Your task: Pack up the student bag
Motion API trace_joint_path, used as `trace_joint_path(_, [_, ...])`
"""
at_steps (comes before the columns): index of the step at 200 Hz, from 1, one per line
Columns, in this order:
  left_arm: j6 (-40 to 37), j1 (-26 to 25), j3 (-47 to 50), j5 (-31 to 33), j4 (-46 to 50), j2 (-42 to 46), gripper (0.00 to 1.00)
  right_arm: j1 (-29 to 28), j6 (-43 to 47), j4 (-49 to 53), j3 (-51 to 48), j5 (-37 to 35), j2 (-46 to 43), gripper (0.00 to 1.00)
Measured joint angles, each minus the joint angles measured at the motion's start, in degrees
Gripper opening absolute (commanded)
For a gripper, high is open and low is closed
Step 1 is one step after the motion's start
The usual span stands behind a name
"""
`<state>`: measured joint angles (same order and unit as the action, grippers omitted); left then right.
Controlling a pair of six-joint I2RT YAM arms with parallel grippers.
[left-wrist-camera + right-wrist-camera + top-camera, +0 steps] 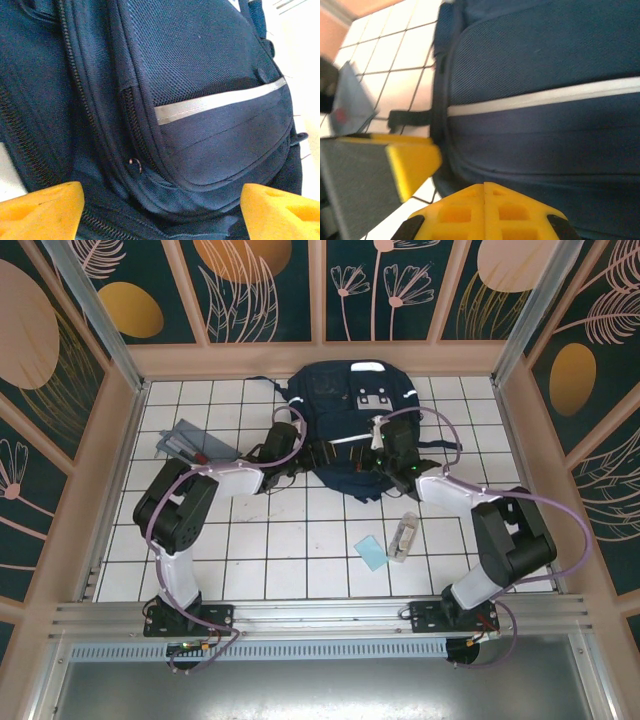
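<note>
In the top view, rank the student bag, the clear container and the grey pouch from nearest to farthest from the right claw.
1. student bag: right under the right claw.
2. clear container: back toward the arms' bases.
3. grey pouch: far left.

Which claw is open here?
The left claw, its yellow fingers spread wide in front of the student bag; the right claw has its fingers pressed together.
</note>
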<state>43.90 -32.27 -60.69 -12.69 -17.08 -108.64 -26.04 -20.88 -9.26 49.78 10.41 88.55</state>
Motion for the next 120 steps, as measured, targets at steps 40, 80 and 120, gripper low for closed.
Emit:
trace_joint_path(40, [-3.1, 0.0, -1.8, 3.3, 5.2, 1.9, 0.85, 12.9, -0.6, 7.3, 3.0, -4.4, -3.4, 0.43])
trace_joint_path(80, [-3.1, 0.0, -5.9, 2.7, 5.5, -1.2, 0.86, 25.4, -0.5, 7.4, 3.1, 2.9, 1.1, 0.69])
trace_joint_path(120, [-2.2, 0.3, -10.6, 1.9, 5.6, -7.2, 0.83, 24.6, -3.7, 3.9, -1.1, 15.1, 6.7, 0.48])
